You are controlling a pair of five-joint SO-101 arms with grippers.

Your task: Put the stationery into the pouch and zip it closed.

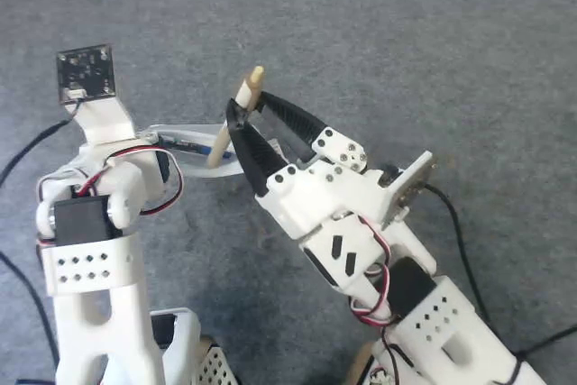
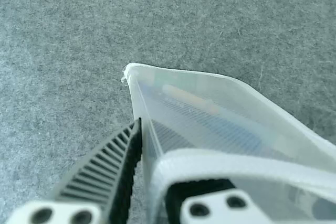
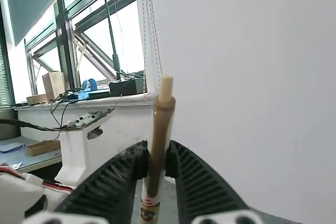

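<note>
In right pincer (image 3: 156, 153), pencil (image 3: 160, 114) clamped on its upper shaft; pouch (image 2: 220, 114) edge in left pincer (image 2: 152, 150)

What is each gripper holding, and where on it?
Right gripper clamps the pencil on its upper shaft; left gripper pinches the pouch at its open rim.

Pouch (image 2: 226, 129): translucent, smooth plastic. Pencil (image 3: 157, 140): matt, possibly wood. Table cover (image 1: 469, 69): grey, rough, felt-like cloth.
</note>
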